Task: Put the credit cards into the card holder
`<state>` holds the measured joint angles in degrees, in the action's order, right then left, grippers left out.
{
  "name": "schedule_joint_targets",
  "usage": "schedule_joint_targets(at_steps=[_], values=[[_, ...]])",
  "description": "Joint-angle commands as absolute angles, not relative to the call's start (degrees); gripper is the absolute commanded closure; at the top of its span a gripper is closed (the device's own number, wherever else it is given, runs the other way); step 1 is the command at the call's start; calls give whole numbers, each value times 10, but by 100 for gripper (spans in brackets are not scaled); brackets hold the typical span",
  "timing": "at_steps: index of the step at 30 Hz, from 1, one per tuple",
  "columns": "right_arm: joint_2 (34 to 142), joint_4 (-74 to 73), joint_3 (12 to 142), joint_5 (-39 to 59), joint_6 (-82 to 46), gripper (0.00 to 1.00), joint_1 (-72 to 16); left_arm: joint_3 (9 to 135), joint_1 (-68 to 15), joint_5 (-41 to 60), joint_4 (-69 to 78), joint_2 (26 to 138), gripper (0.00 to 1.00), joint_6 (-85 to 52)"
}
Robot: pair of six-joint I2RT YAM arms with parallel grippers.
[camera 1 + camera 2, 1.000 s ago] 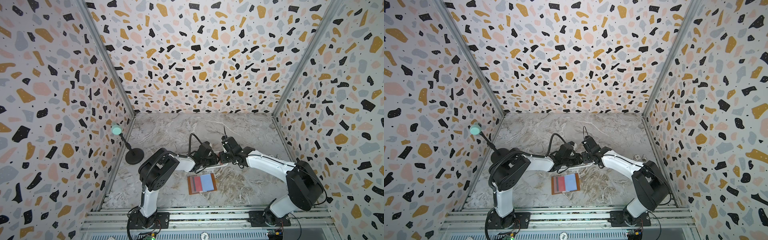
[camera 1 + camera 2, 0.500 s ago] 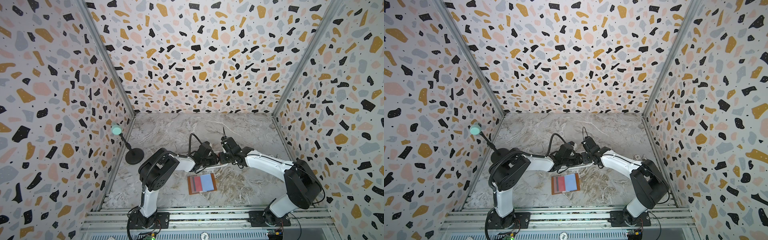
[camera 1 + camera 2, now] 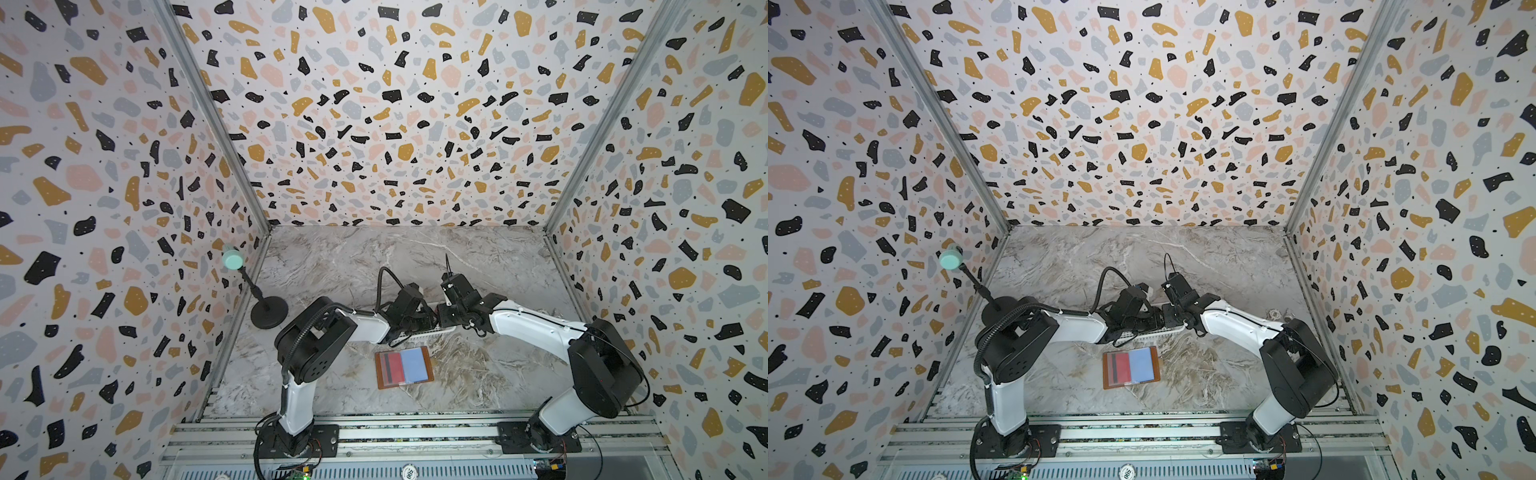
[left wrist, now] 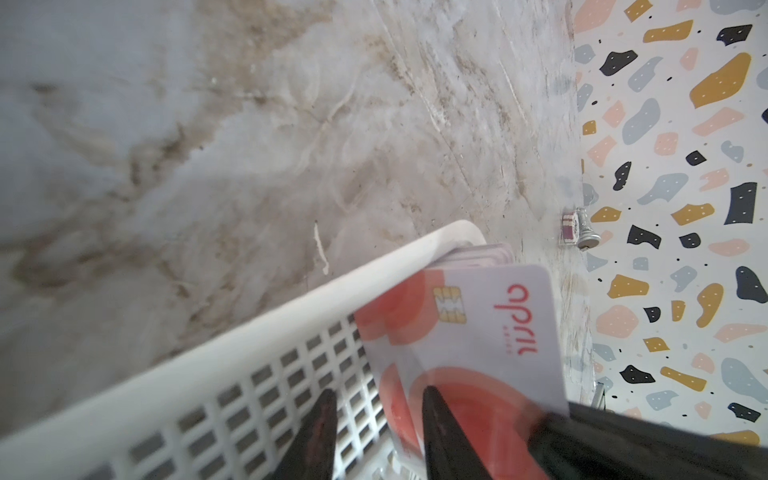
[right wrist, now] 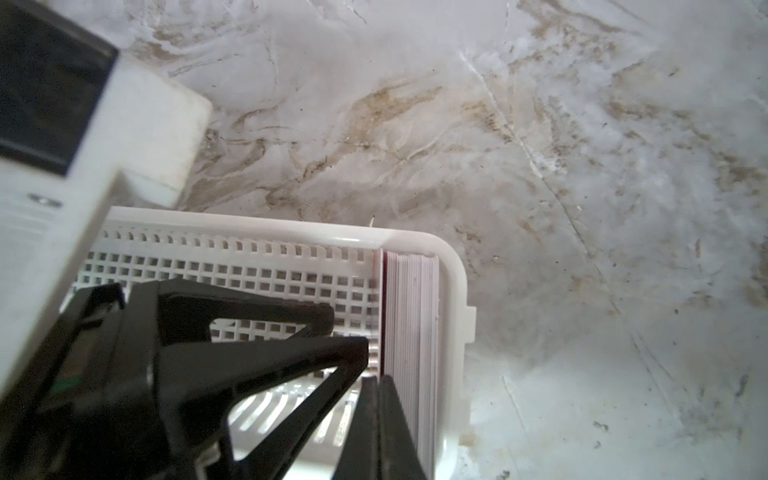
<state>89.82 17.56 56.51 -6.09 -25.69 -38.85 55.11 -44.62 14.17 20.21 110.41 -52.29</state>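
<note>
Left wrist view, left gripper (image 4: 378, 395) hanging jaws apart inside white basket (image 4: 232, 345), card holder (image 3: 403, 367) lying open on worktop (image 3: 332, 270) near basket, right gripper (image 5: 378, 380) clamping on one upright credit card (image 4: 478, 332), other credit cards (image 5: 415, 332) standing stacked at basket end.

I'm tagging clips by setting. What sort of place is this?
Likely a robot data-collection booth, not a home: terrazzo-print panels wall in a marble-look tabletop, and the left arm and right arm are bolted to an aluminium rail at the front.
</note>
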Motion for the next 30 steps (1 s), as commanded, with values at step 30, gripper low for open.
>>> schedule_joint_targets(at_steps=[30], values=[[639,161,493,94,-295,100,-338,299,-453,197,415,811,63,-586]])
